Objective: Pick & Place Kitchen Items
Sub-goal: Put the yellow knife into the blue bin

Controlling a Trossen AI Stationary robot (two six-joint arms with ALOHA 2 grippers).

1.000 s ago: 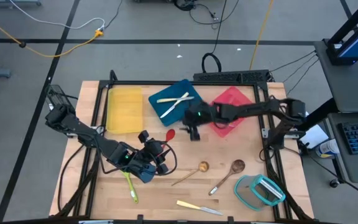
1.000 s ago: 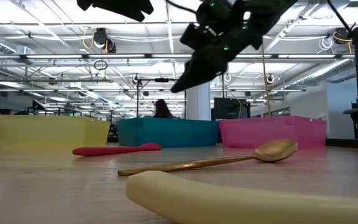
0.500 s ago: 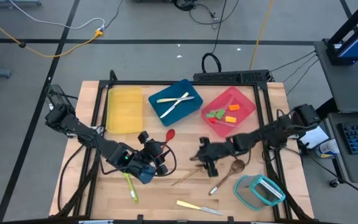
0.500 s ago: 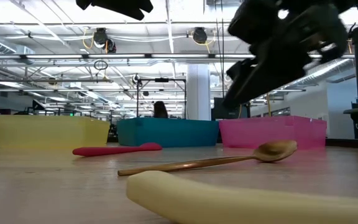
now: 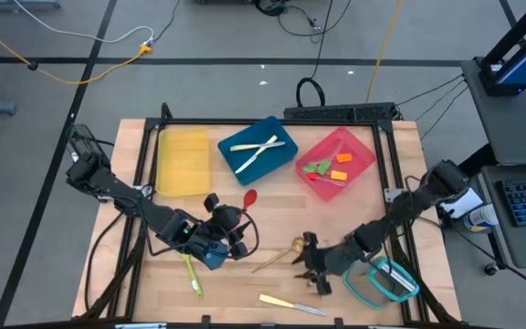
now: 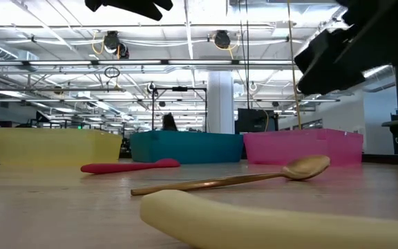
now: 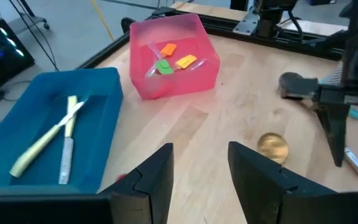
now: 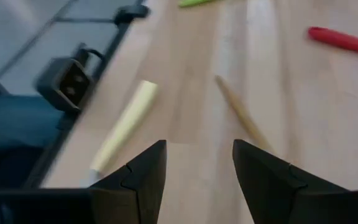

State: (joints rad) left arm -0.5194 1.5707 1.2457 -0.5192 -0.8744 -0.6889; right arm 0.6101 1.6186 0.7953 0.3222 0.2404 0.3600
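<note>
The right gripper hovers low over the table's front, fingers apart and empty, hiding one wooden spoon. Beside it lie a gold spoon and cream knife. The left gripper waits, fingers apart, over a red spoon.

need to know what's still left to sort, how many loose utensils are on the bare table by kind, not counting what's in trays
spoons: 4 (red spoon, green spoon, gold spoon, brown spoon)
knives: 1 (cream knife)
total: 5
</note>
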